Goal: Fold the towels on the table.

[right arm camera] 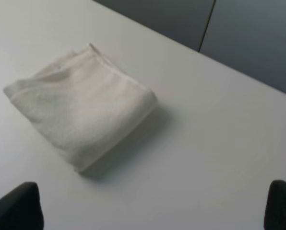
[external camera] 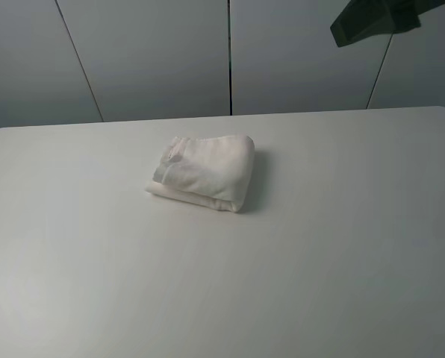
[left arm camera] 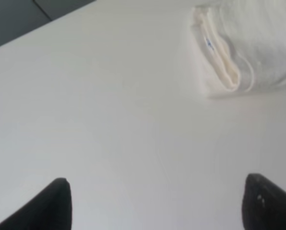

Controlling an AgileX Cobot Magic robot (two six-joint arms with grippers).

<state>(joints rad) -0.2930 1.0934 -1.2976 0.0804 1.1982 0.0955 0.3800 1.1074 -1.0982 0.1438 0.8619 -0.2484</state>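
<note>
The white towel (external camera: 204,171) lies folded into a small thick bundle on the white table (external camera: 319,246), a little left of the middle. Its layered edges and a small label (left arm camera: 208,42) face the left side. The left gripper (left arm camera: 160,206) is open and empty, above bare tabletop, apart from the towel (left arm camera: 248,43). The right gripper (right arm camera: 150,206) is open and empty, raised above the table, with the towel (right arm camera: 80,108) ahead of it and untouched. A dark part of my right arm (external camera: 372,21) shows at the upper right of the exterior view.
A grey panelled wall (external camera: 155,52) stands behind the table's far edge. Nothing but the towel lies on the tabletop.
</note>
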